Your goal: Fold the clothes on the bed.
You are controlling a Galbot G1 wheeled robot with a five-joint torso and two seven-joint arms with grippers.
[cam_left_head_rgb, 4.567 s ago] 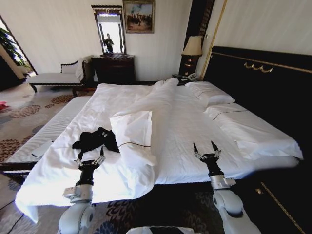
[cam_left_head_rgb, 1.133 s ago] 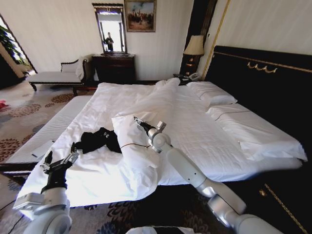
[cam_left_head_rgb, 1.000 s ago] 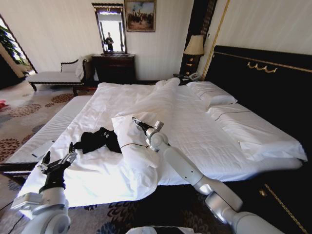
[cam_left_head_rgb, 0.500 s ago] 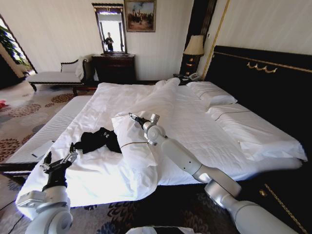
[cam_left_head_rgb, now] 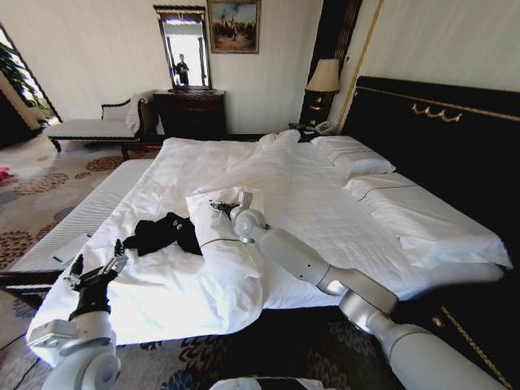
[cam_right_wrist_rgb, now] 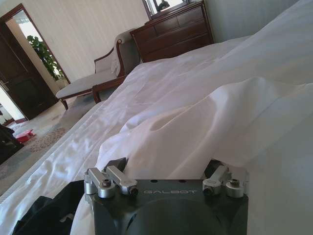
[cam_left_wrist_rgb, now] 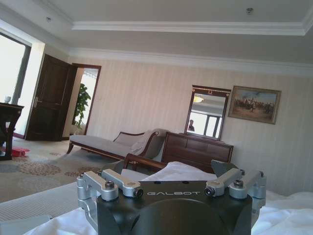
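Note:
The clothes are one black T-shirt (cam_left_head_rgb: 162,233), crumpled on the white duvet of the bed (cam_left_head_rgb: 325,211) near its left foot corner. In the right wrist view a dark corner of the T-shirt (cam_right_wrist_rgb: 44,215) shows beside the gripper body. My right gripper (cam_left_head_rgb: 219,204) reaches far over the turned-back duvet flap (cam_left_head_rgb: 223,240), open and empty, a short way to the right of the T-shirt. At the bed's left foot corner my left gripper (cam_left_head_rgb: 97,262) stands open, below and left of the T-shirt, holding nothing.
Pillows (cam_left_head_rgb: 353,158) lie against the tall dark headboard (cam_left_head_rgb: 439,138). A lamp (cam_left_head_rgb: 322,77) stands at the bed's far corner. A dark dresser (cam_left_head_rgb: 191,114) with a mirror and a pale chaise (cam_left_head_rgb: 89,128) line the back wall. Patterned carpet (cam_left_head_rgb: 32,203) runs along the left.
My right gripper has moved left across the duvet flap, closer to the T-shirt. The left gripper has stayed near the foot corner. The T-shirt has not moved.

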